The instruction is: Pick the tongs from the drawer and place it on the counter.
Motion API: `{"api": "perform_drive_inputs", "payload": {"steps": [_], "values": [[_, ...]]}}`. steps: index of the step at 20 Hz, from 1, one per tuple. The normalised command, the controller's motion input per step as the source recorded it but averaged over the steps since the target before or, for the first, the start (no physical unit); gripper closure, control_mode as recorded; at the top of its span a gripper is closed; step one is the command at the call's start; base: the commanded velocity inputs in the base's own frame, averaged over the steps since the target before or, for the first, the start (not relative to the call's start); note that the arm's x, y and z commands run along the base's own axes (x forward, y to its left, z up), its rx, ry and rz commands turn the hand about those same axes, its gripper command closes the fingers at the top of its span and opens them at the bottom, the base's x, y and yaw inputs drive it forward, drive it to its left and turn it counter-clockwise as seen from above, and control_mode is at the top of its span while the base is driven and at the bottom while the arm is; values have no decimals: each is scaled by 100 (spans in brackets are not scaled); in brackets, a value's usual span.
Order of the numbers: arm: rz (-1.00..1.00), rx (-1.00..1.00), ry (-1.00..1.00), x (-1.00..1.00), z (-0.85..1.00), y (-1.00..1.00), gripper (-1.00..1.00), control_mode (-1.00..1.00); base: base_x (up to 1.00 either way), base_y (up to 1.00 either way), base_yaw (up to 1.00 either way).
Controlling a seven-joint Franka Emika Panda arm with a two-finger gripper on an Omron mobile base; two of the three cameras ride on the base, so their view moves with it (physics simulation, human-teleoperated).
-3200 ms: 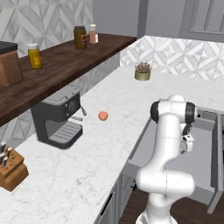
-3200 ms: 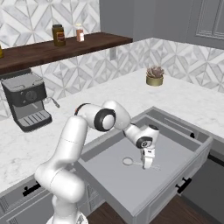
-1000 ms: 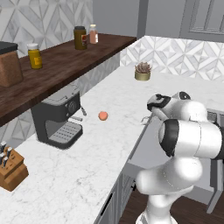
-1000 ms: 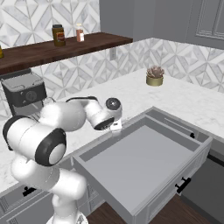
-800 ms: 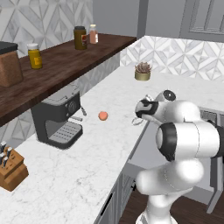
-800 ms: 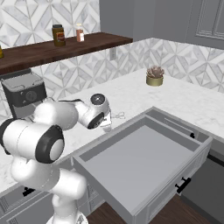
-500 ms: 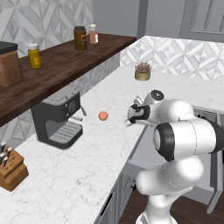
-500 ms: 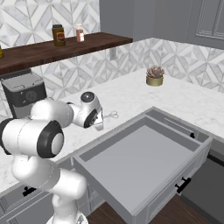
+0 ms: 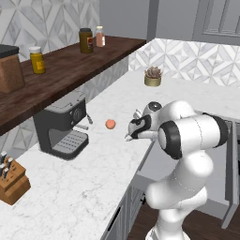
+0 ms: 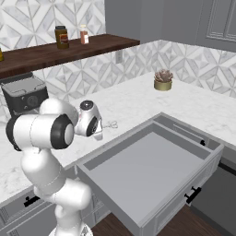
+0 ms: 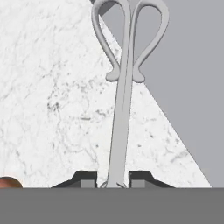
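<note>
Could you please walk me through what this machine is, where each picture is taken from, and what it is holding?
It is a white robot arm on a mobile base in a rendered kitchen. Two cameras ride on the base, behind the arm to its left and right; a third sits on the hand and looks along the gripper. The gripper is closed on the silver tongs, holding them by the handle above the counter, a white marble worktop, close to its front edge. The drawer stands pulled out and looks bare inside. On the counter are a small orange ball, a coffee machine, a knife block and a potted plant.
</note>
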Motion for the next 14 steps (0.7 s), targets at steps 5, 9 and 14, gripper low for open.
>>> {"api": "perform_drive_inputs", "payload": {"steps": [5, 9, 14], "values": [[0, -3, 3, 8, -17, 13, -100, -100, 0, 0, 0], [0, -2, -2, 0, 26, 0, -100, -100, 0, 0, 0], [0, 6, -13, -42, 96, -5, -100, -100, 0, 0, 0]]}}
